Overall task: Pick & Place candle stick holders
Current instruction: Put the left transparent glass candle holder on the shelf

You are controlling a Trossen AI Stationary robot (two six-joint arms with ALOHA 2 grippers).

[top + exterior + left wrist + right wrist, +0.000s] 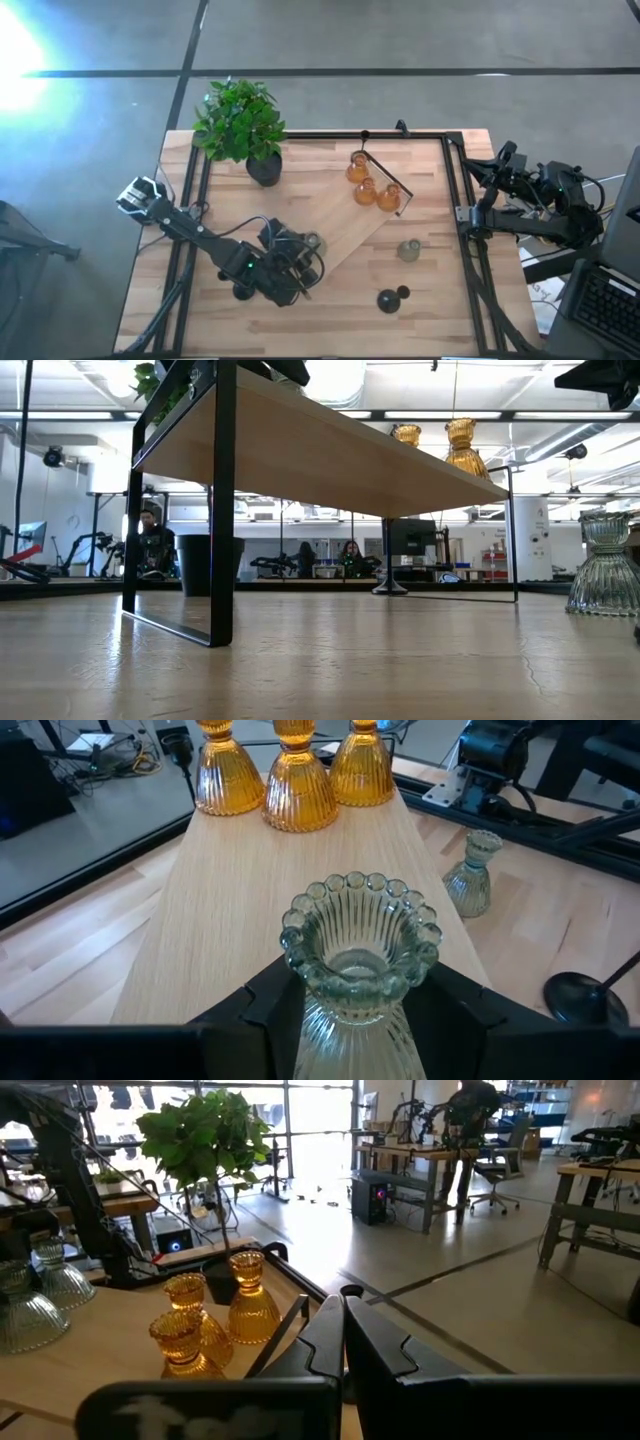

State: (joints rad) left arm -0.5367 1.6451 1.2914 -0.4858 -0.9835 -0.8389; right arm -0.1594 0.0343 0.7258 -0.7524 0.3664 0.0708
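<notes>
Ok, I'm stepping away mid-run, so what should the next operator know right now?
Left gripper: around a green holder standing on the shelf's near end; grip unclear.
Right gripper: shut, empty, parked at the table's right edge.
Done: three amber holders on the shelf's far end.
Left: second green holder and a black holder, both on the table.

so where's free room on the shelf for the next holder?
Free: bare shelf board between the amber holders and the left gripper with the pale green holder. Crowded: the far end around the ambers.
</notes>
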